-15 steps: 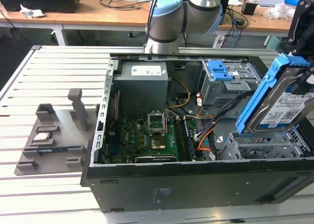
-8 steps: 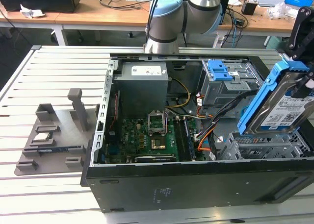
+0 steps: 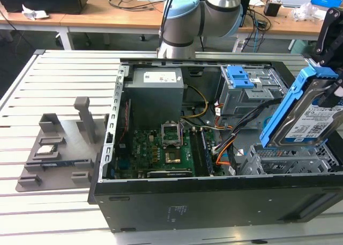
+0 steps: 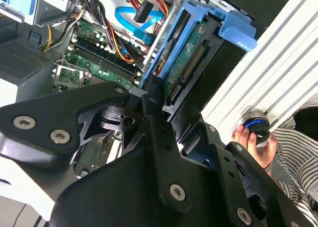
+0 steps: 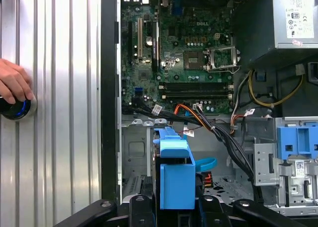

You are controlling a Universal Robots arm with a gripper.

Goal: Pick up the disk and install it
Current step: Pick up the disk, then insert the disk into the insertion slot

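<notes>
The disk (image 3: pixel 310 119) is a silver-grey drive with a white-and-blue label, framed by blue bracket rails. It hangs tilted, one end up, over the grey drive cage (image 3: pixel 292 160) at the exterior view's right end of the open computer case (image 3: pixel 177 202). My black gripper (image 3: pixel 328 62) comes down from above and is shut on the disk's upper end. In the second wrist view the disk (image 4: pixel 191 53) stands edge-on between my fingers (image 4: pixel 152 90). In the first wrist view its blue bracket (image 5: pixel 176 172) sits between the jaws, above the cage floor.
Inside the case lie a green motherboard (image 3: pixel 161 148), a grey power supply (image 3: pixel 155 89), bundled cables (image 3: pixel 241 127) and a blue latch on a metal cage (image 3: pixel 241 79). A grey fixture (image 3: pixel 53 148) sits at the exterior view's left. A person's hand (image 5: pixel 14 80) rests on a blue-lit knob (image 5: pixel 12 109).
</notes>
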